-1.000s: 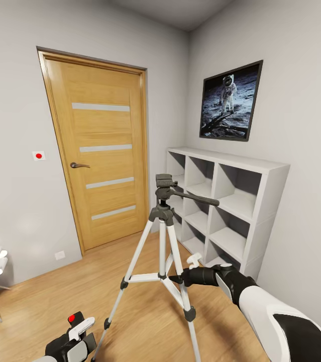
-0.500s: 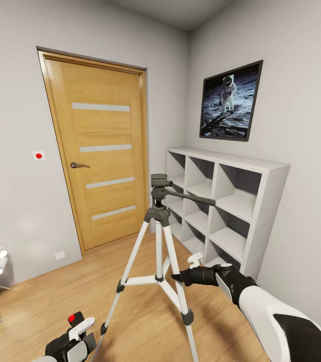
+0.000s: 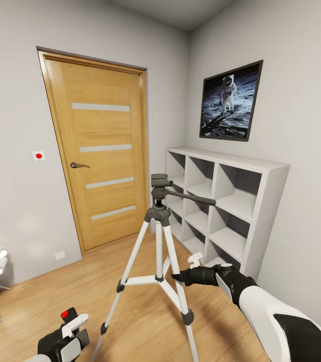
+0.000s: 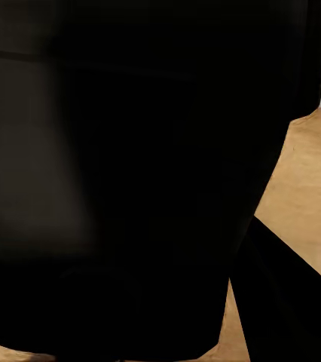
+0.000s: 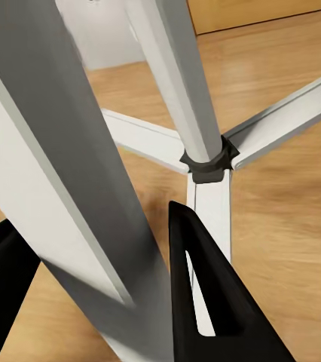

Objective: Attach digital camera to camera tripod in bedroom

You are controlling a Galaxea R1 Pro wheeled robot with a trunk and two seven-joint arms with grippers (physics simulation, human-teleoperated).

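Camera tripod [image 3: 158,236]: upright on the light wood plank floor [image 3: 55,296] of the bedroom, three silver-white legs spread, dark grey head at top with its long pan handle reaching toward the white cube shelf [image 3: 230,206]; the head's mount carries nothing. Right gripper [image 3: 179,277]: at mid-leg height, its two black fingers set either side of the tripod's near leg; in the right wrist view that leg [image 5: 70,196] runs between the fingers, one finger [image 5: 206,302] lying close along it, with the central brace hub [image 5: 208,162] beyond; contact looks likely, though a firm clamp cannot be confirmed. Left gripper [image 3: 67,334]: low at the near left of the head view, well apart from the tripod, a white piece on its body; whether it is parted or closed cannot be told. Left wrist view: a large black mass [image 4: 130,173] directly in front of the lens, identity not readable. Surroundings: oak door [image 3: 97,151] behind the tripod, astronaut picture [image 3: 230,100] above the shelf.
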